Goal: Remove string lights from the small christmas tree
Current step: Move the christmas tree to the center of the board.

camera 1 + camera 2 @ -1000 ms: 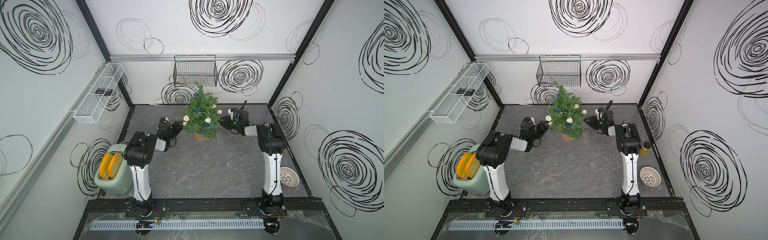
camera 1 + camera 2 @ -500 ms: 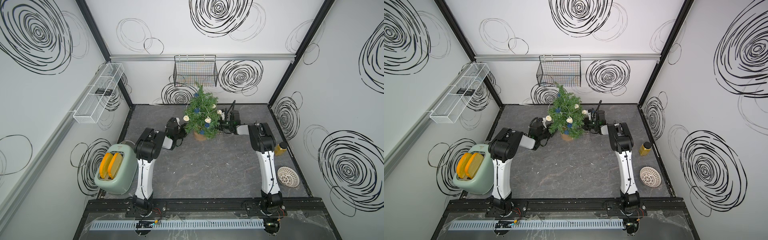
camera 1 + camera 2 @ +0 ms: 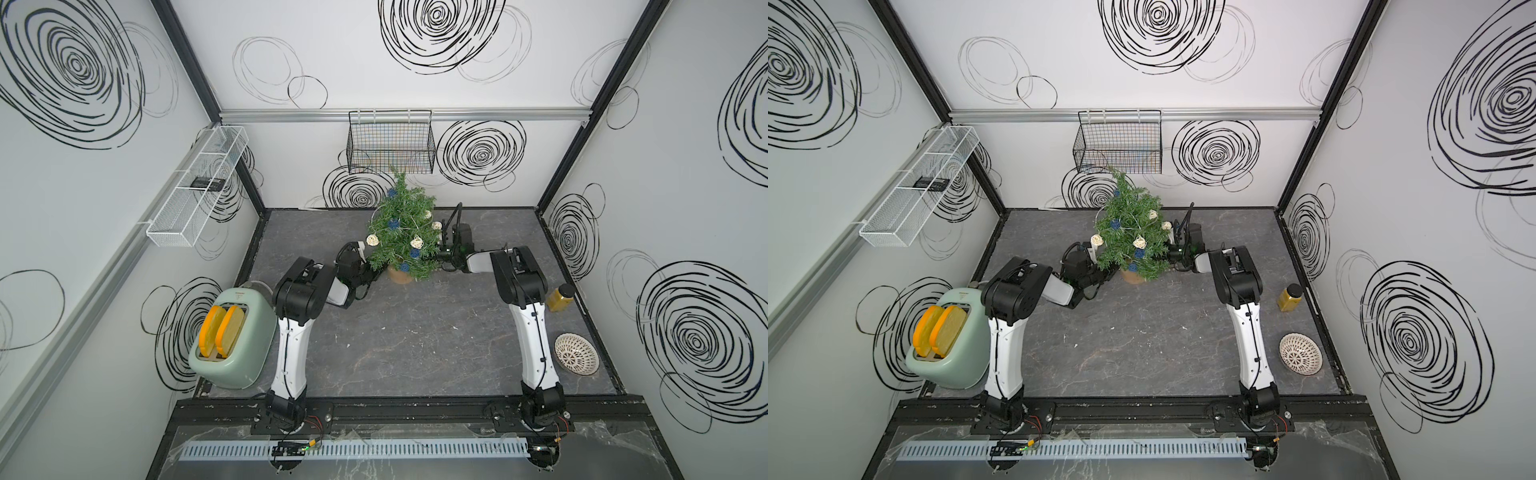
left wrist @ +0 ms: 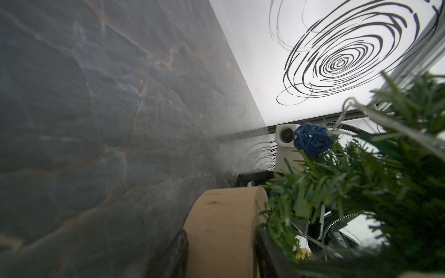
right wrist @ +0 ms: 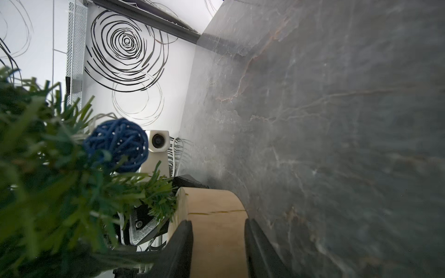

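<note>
Along the front edge of the bench [image 3: 415, 340], both arms rise from their bases on the rail and lean toward the back. Each bends at the elbow so that its forearm turns inward, low over the surface. A mint-green toaster [image 3: 232, 332] with two yellow slices stands outside the left arm. A white woven bowl [image 3: 577, 359] and a yellow jar [image 3: 561, 297] lie outside the right arm. All three are well apart from the hands.

Further back, the left hand [image 3: 379, 275] and the right hand [image 3: 435, 262] are at the base of the small christmas tree [image 3: 401, 232]. They come at it from opposite sides, under its lowest branches. In the left wrist view the tan pot [image 4: 221, 216] fills the gap between the left hand's two dark fingers [image 4: 179, 252]. The fingers lie along its sides, and this hand is still closing on the pot. The right wrist view shows the right hand [image 5: 219, 250] already closed, with a finger [image 5: 255, 248] against each side of the pot.

The tree stands on its pot near the back of the bench, about midway between the side walls. The string lights [image 3: 417, 242] are wound around its branches, with cream and dark blue balls spread from near the tip down to the lowest boughs. One blue ball [image 4: 310, 140] sits in the low needles just above the pot.

Behind the tree, a black wire basket [image 3: 390, 145] hangs on the back wall.
</note>
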Tool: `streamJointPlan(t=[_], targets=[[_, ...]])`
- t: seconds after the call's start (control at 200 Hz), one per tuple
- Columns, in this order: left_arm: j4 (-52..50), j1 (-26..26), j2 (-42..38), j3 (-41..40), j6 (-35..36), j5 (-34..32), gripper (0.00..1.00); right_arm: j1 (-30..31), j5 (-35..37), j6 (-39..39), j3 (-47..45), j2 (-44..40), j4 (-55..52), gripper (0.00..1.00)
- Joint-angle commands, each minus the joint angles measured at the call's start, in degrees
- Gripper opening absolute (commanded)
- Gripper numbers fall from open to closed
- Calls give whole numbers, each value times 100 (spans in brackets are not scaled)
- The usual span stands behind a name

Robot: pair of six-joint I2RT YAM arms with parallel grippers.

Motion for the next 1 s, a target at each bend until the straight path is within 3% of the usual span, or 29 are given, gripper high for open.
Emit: streamJointPlan(t=[0.0, 0.49, 0.996], targets=[[294, -101, -230, -426, -142, 73, 49, 208, -204, -126, -548, -249, 15, 40], [1470, -654, -884, -2179, -633, -250, 46, 506, 95, -187, -2632, -1480, 798, 40], [1716, -1480, -1617, -3412, -670, -666, 45, 833, 613, -449, -4012, -2468, 792, 40]])
